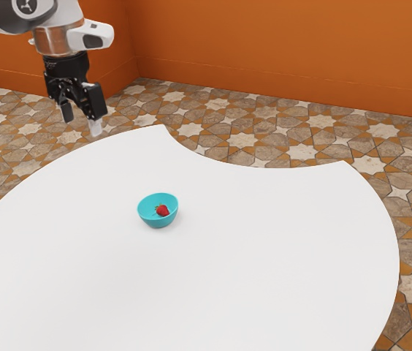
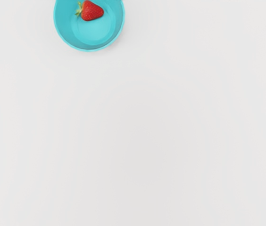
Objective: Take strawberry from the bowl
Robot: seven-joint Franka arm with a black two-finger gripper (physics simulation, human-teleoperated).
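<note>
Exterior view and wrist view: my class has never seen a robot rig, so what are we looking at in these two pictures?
The machine is one robot arm ending in a black two-finger gripper. The exterior view is taken from beside the arm; the wrist view comes from a camera on its hand, looking down. On the white table sits a turquoise bowl with a strawberry inside. The fingers stand apart with nothing between them, so nothing is held.
</note>
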